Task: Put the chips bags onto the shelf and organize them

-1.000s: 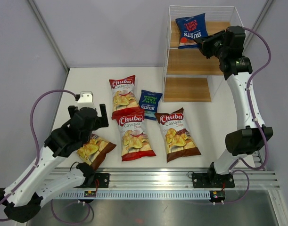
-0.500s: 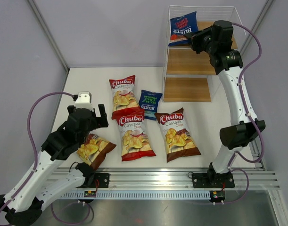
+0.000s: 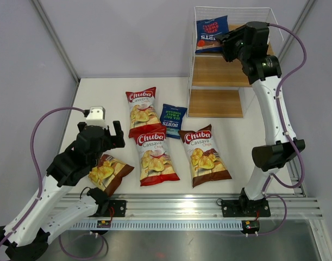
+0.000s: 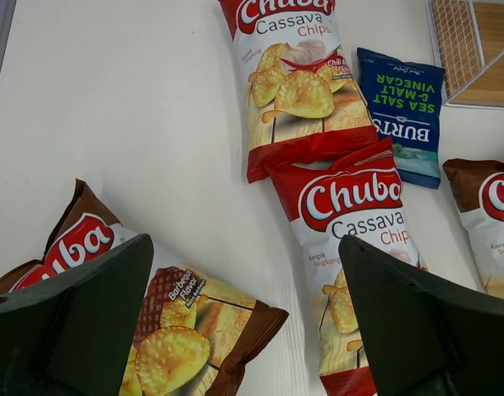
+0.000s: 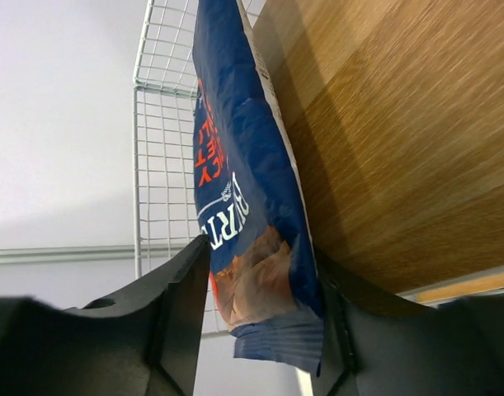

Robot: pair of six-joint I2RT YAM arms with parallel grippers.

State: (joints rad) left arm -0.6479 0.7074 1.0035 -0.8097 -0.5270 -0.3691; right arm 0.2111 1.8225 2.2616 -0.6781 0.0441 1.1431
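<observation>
Straddling blue Burts bag with right gripper at left end of shelf's top tier, likely to seat it against the wire back; can't tell if clamped or loose. Looks glossy, puffy, red lettering, crimped edge between jaws. Hovering left gripper wide open over brown Chuba bag, probably staging next pick.
</observation>
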